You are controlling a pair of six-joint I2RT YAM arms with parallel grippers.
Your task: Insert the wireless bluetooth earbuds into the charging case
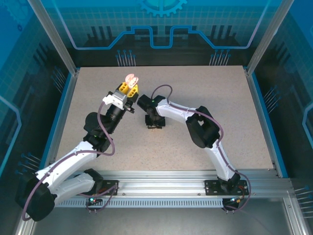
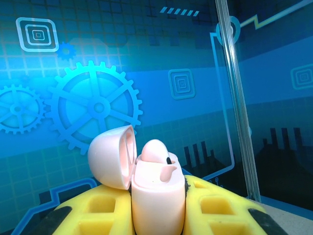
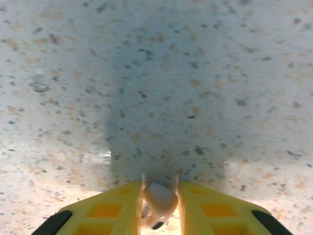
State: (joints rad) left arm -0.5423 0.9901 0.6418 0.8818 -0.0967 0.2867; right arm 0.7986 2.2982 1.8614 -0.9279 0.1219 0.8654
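the left gripper (image 1: 128,89) is clamped on the open pink charging case (image 2: 157,193), raised off the tabletop (image 3: 205,73). a first earbud (image 2: 155,151) appears seated in it. the right gripper (image 3: 160,196) pinches a second earbud (image 3: 159,199) low over the tabletop. lift it, align its stem with the free socket, and press gently.

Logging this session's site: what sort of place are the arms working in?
Probably an enclosed robot test cell or demo booth: a speckled tabletop, aluminium frame posts, and blue gear-printed wall panels around it.
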